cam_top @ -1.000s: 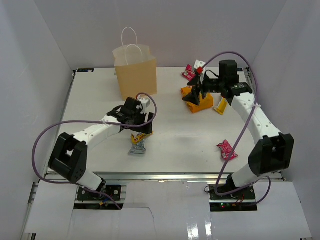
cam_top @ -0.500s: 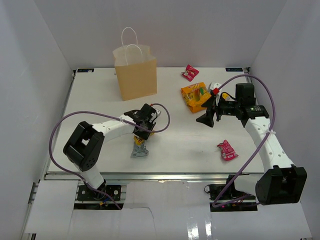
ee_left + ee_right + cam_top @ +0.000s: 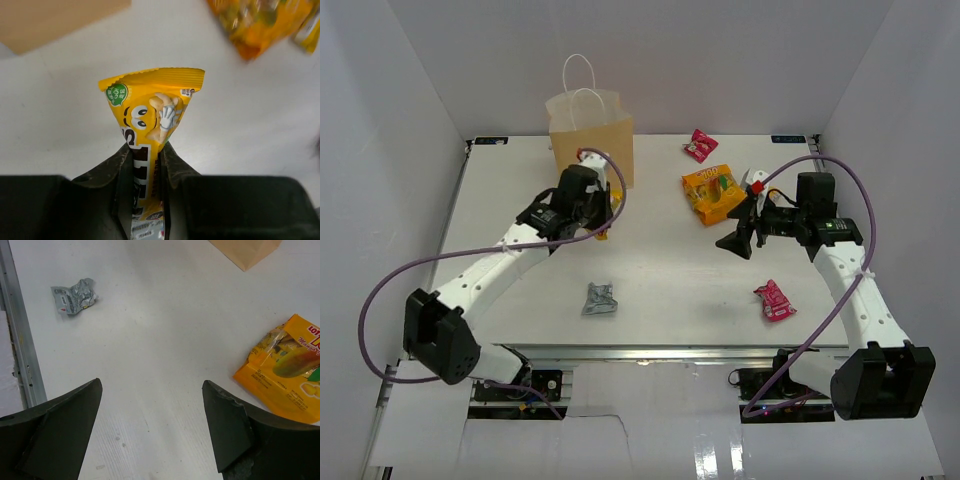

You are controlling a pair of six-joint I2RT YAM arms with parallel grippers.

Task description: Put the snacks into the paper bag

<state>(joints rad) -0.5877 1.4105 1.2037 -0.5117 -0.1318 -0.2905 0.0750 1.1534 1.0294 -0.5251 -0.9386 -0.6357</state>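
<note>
My left gripper is shut on a yellow candy packet and holds it off the table, just in front of the upright tan paper bag. The packet's top sticks out past the fingers. A crumpled silver wrapper lies near the table's front. The orange-yellow bag lies right of centre. My right gripper hangs open and empty just near of it, and in the right wrist view only bare table shows between the fingers. One pink-red packet lies at the back, another at the front right.
White walls close in the table on the left, back and right. A metal rail runs along the front edge. In the left wrist view a corner of the paper bag and the orange-yellow bag lie ahead.
My left gripper shut on the yellow packet beside the silver wrapper, then lifted it back toward the paper bag. The right arm drew away from the orange-yellow bag, still open.
</note>
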